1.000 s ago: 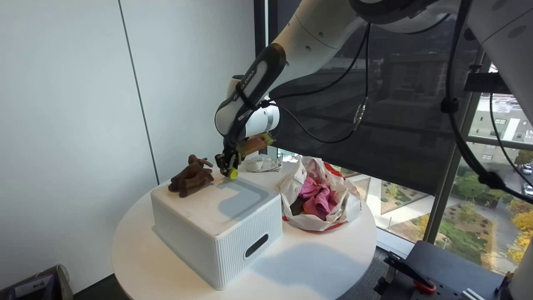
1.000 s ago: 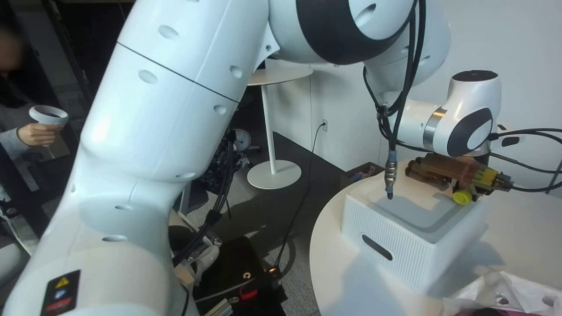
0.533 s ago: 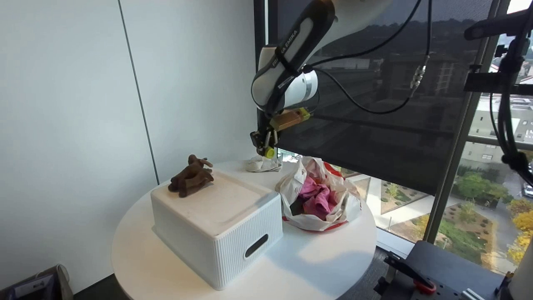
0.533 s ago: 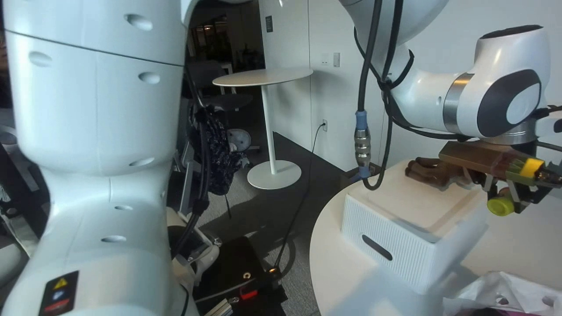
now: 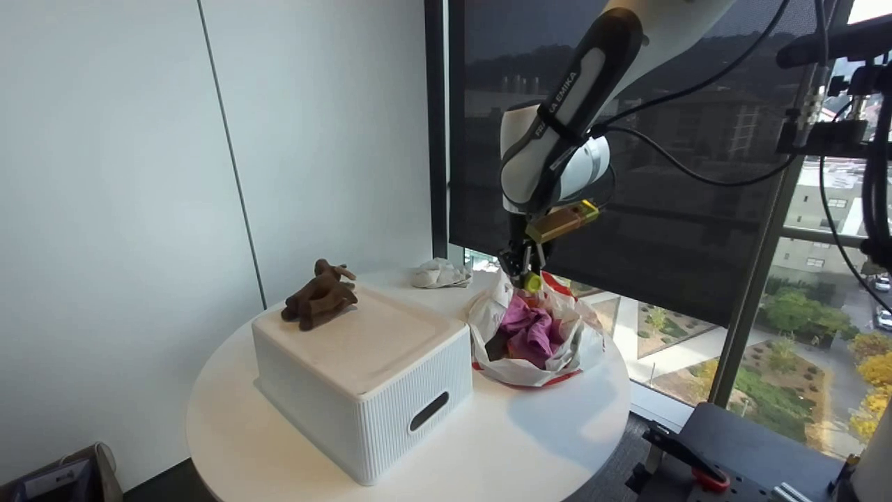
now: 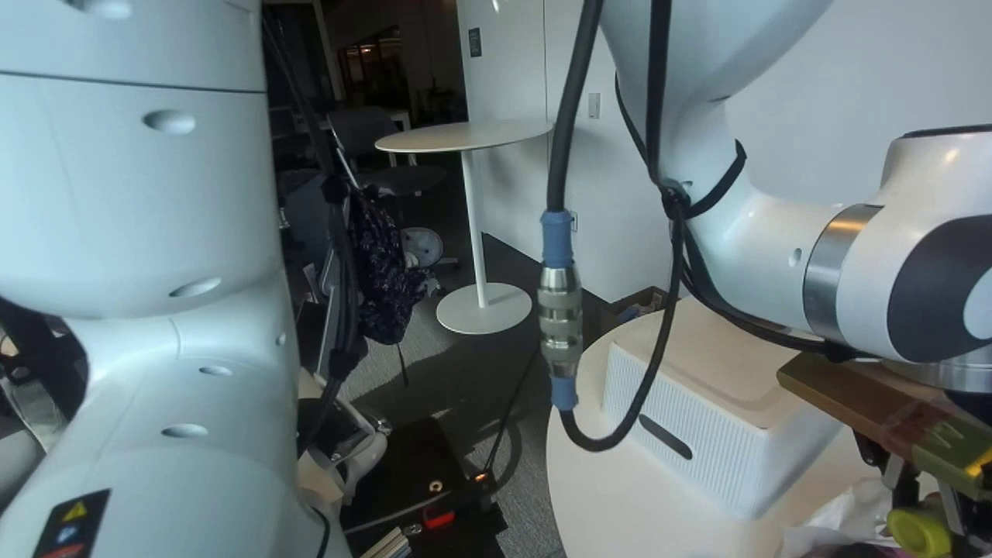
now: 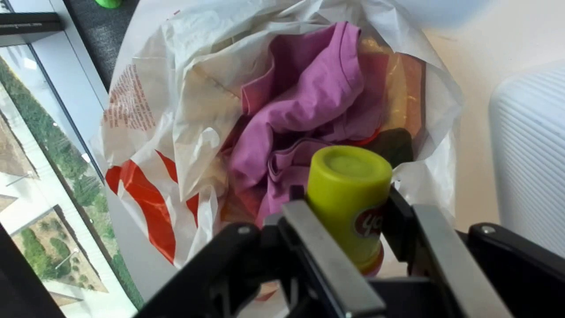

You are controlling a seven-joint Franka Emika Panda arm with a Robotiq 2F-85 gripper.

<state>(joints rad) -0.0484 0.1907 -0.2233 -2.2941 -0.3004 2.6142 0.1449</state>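
One yellow-green tub (image 7: 348, 198) is what I've got: my jaws are closed on its sides, only as far apart as the tub is wide. It's just below and right of center in the wrist view, with part of a dark red label (image 7: 370, 221) showing. Behind it, filling the middle of that frame, there's a white plastic bag (image 7: 194, 48) with red stripes and a pinkish-purple cloth (image 7: 304, 106) bunched inside. Can't tell if tub and bag touch. In an exterior view the bag's right of center on the white counter (image 5: 502, 446), just beside a ribbed white box (image 5: 362, 418). Brown soft-looking toy (image 5: 323, 298) flopped on top, left of center. Crumpled white thing (image 5: 439, 273) near the counter's far edge, dark window shade (image 5: 697, 251) upper right.
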